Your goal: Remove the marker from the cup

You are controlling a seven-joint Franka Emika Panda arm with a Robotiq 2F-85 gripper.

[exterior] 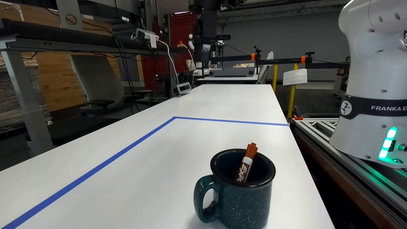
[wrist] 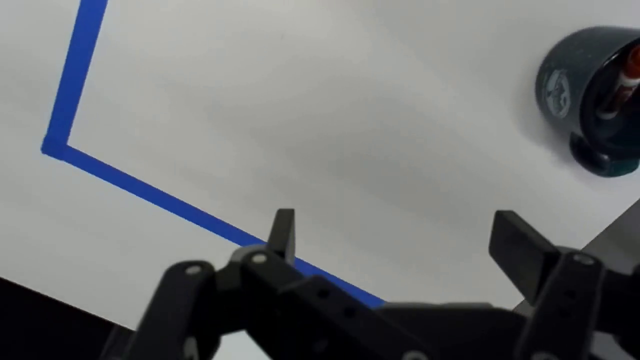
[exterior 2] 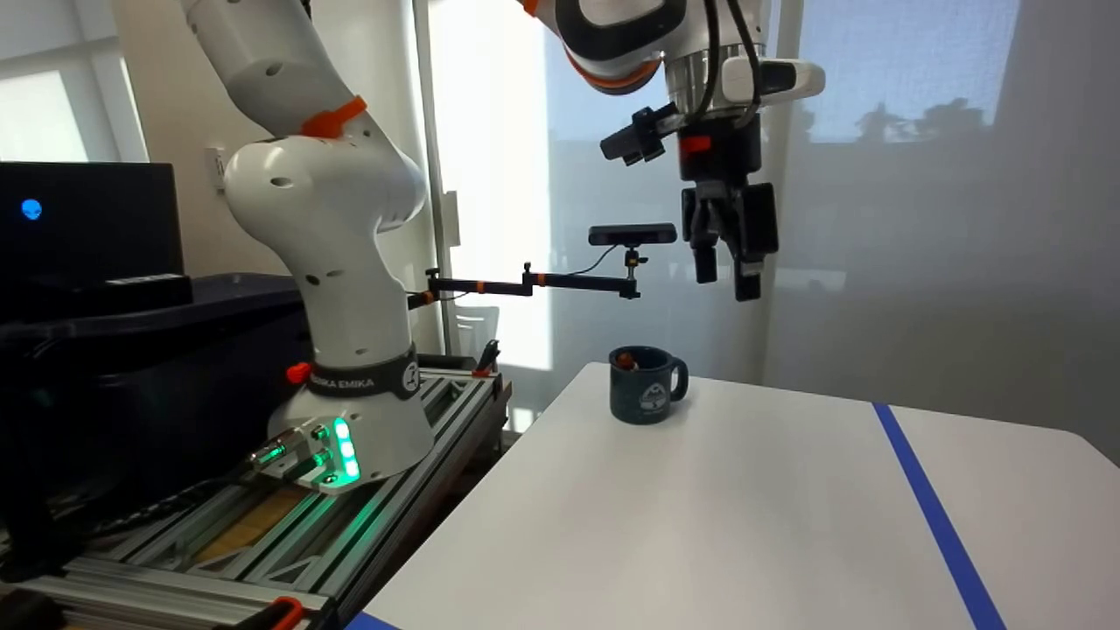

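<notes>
The dark blue-green speckled cup stands upright on the white table near its edge; it also shows in an exterior view and at the right edge of the wrist view, partly cut off. The marker leans inside the cup with its orange-red end above the rim; it also shows in an exterior view and the wrist view. Its lower end is hidden in the cup. My gripper is high above the table, off to the handle side of the cup. In the wrist view the gripper is open and empty.
Blue tape marks lines on the white table. The robot base stands on a metal frame beside the table. A camera on a black bar is behind the cup in an exterior view. A small grey box sits at the table's far edge.
</notes>
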